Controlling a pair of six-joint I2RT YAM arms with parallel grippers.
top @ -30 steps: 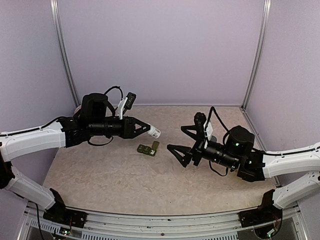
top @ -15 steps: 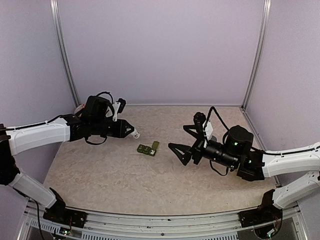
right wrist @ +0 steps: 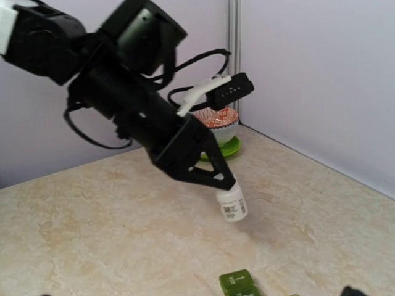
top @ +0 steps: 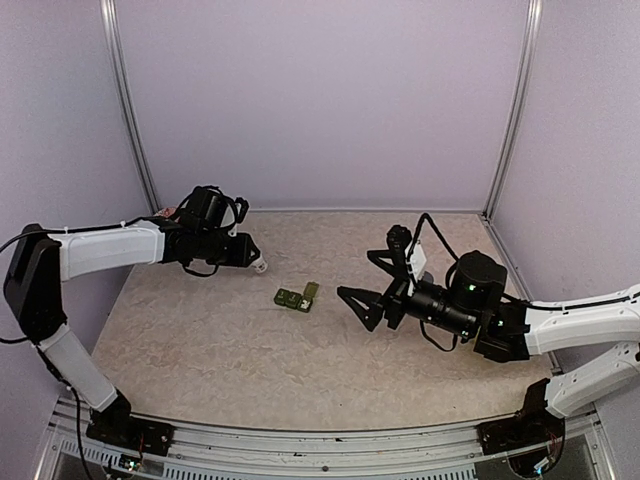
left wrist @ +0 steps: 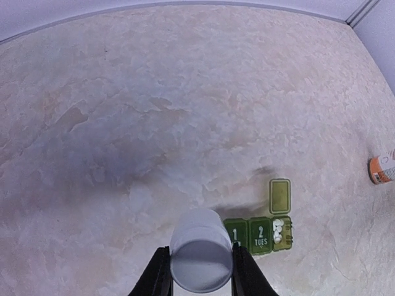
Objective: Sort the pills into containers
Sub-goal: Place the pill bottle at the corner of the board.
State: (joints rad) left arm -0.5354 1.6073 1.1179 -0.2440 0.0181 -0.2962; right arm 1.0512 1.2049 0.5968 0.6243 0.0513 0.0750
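Note:
The containers (top: 296, 297) are a dark green strip on the table's middle. Two lids marked 1 and 2 are closed. The end compartment stands open with small white pills (left wrist: 278, 229) inside, its lid (left wrist: 279, 196) folded back. My left gripper (top: 255, 263) is shut on a white pill bottle (left wrist: 201, 258), held tilted above the table, left of the containers (left wrist: 259, 235) and apart from them. The right wrist view shows that bottle (right wrist: 231, 204) hanging base-down from the black fingers. My right gripper (top: 352, 276) hovers open and holds nothing, just right of the strip.
A red-patterned bowl (right wrist: 216, 125) on a lime-green saucer (right wrist: 223, 148) stands in the far left corner behind the left arm. An orange and white object (left wrist: 382, 169) lies at the right edge of the left wrist view. Purple walls close three sides.
The left arm has drawn back to the left with the bottle, away from the containers, and lowered it towards the table. The right arm has not moved.

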